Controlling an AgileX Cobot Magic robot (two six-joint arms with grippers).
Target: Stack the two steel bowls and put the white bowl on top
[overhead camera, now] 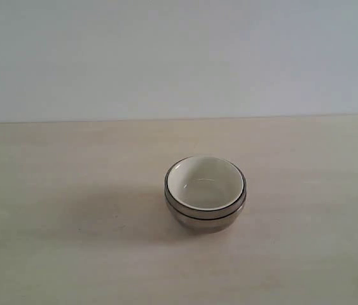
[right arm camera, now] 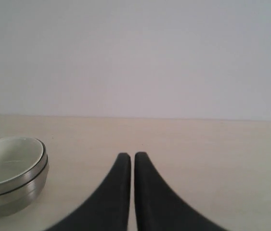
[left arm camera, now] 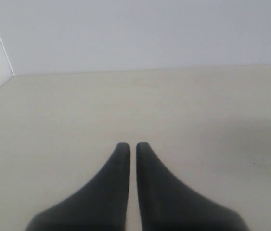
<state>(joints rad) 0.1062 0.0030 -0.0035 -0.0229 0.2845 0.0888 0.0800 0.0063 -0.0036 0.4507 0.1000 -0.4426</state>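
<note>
Right pincer closed, empty (left pincer too); white bowl atop steel bowls, nearby.

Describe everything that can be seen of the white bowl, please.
The white bowl is round, glossy and off-white, ceramic by its look, with a plain pale inside that holds nothing. It sits upright, nested in the steel bowls, whose rims ring it closely. The stack stands near the middle of the table. Nothing else touches it.
</note>
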